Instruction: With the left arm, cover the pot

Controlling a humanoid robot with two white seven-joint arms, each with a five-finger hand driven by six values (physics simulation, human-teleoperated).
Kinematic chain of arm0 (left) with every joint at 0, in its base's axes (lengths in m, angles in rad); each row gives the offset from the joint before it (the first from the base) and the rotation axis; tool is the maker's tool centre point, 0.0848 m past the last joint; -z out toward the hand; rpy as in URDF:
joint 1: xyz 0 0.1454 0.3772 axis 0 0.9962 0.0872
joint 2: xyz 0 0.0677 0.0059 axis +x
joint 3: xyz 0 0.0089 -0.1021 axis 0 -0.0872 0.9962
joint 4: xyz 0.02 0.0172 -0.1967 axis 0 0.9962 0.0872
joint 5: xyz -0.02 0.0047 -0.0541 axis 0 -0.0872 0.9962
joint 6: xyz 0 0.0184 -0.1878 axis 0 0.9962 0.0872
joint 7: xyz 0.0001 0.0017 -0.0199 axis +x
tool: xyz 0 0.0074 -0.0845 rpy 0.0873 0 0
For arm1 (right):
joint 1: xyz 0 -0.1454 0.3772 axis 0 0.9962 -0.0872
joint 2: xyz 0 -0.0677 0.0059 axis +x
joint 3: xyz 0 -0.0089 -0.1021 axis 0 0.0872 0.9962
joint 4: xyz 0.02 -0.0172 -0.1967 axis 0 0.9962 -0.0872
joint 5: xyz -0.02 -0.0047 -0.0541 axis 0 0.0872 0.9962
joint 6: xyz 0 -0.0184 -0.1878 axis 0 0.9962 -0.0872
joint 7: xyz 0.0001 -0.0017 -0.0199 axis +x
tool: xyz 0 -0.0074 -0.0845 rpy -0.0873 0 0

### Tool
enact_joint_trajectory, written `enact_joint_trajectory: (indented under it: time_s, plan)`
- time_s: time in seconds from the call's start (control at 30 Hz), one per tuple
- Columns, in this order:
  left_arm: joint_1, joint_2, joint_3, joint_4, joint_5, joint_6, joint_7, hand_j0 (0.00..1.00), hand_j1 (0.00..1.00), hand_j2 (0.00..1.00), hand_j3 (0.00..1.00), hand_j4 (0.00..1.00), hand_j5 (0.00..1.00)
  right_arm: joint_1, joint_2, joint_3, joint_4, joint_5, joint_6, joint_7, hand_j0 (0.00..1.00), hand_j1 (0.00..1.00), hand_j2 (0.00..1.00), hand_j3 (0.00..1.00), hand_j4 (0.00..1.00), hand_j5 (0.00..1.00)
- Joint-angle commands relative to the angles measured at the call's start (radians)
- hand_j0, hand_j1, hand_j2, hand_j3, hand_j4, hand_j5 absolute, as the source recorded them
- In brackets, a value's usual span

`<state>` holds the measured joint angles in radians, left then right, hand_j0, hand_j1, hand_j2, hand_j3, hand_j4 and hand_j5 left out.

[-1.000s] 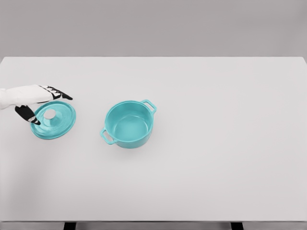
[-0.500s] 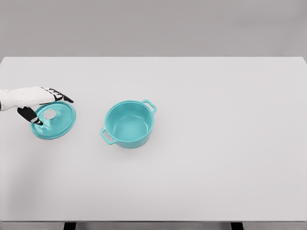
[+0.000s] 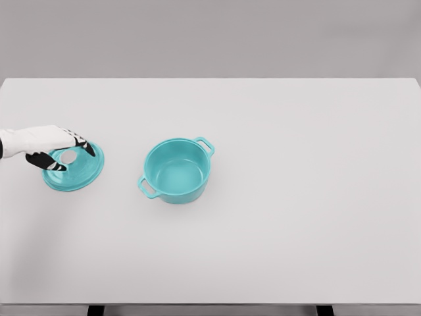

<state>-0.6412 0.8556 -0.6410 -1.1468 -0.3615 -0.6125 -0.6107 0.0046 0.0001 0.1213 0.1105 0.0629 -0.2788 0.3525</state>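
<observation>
A teal lid [image 3: 77, 172] with a grey knob [image 3: 68, 157] lies flat on the white table [image 3: 296, 197] at the left. My left hand [image 3: 74, 158] reaches in from the left edge and sits over the lid. Its fingers [image 3: 84, 146] curl down on the far side of the knob and the thumb wraps the near side. The open teal pot [image 3: 176, 170], with two side handles, stands to the right of the lid, near the table's middle and apart from it. The right arm is out of view.
The table's far edge meets a grey wall. Nothing else stands on the table.
My left hand has sunk onto the lid and its fingers have curled in around the knob. Lid and pot have not moved.
</observation>
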Motion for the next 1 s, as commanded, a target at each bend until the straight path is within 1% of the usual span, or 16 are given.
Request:
enact_joint_trajectory:
  time_s: [0.0,0.17,0.3,0.47,0.6,0.7,0.77,0.8,0.93,0.97]
  plan:
    - [0.000,0.005,-0.003,-0.001,0.010,0.002,0.000,0.58,0.58,0.58,0.58,0.58,0.58,0.000,0.000,0.000,0.000,0.002,0.000,0.000,1.00,1.00,1.00,1.00,1.00,1.00]
    - [0.000,0.007,-0.003,0.019,0.009,0.002,0.000,0.57,0.57,0.57,0.57,0.57,0.57,0.000,0.000,0.000,0.000,0.000,0.000,0.000,1.00,1.00,1.00,1.00,1.00,1.00]
    - [0.002,0.007,-0.003,0.021,0.006,0.002,0.000,0.57,0.57,0.57,0.57,0.57,0.57,0.000,0.000,0.000,0.000,0.000,0.000,0.000,1.00,1.00,1.00,1.00,1.00,1.00]
    - [0.003,0.007,-0.008,0.007,0.013,0.002,0.000,0.48,0.48,0.48,0.48,0.48,0.48,0.000,0.000,0.000,0.000,0.000,0.000,0.000,1.00,1.00,1.00,1.00,1.00,1.00]
    - [0.014,0.011,-0.006,-0.062,0.045,0.002,0.000,0.39,0.39,0.39,0.39,0.39,0.39,0.000,0.000,0.000,0.000,0.000,0.000,0.000,1.00,1.00,1.00,1.00,1.00,1.00]
    - [0.015,0.030,-0.006,-0.109,0.055,0.002,0.000,0.38,0.38,0.38,0.38,0.38,0.38,0.000,0.000,0.000,0.000,0.000,0.000,0.000,1.00,1.00,1.00,1.00,1.00,1.00]
    - [0.015,0.066,-0.005,-0.182,0.084,0.002,0.000,0.38,0.38,0.38,0.38,0.38,0.38,0.000,0.000,0.000,0.000,0.000,0.000,0.000,1.00,1.00,1.00,1.00,1.00,1.00]
    - [0.017,0.069,-0.003,-0.214,0.093,0.002,0.000,0.38,0.38,0.38,0.38,0.38,0.38,0.000,0.000,0.000,0.000,0.000,0.000,0.000,1.00,1.00,1.00,1.00,1.00,1.00]
    - [0.015,0.076,0.003,-0.255,0.102,0.002,0.000,0.39,0.39,0.39,0.39,0.39,0.39,0.000,0.000,0.000,0.000,0.000,0.000,0.000,1.00,1.00,1.00,1.00,1.00,1.00]
    - [0.015,0.077,0.004,-0.272,0.118,0.002,0.000,0.39,0.39,0.39,0.39,0.39,0.39,0.000,0.000,0.000,0.000,0.000,0.000,0.000,1.00,1.00,1.00,1.00,1.00,1.00]
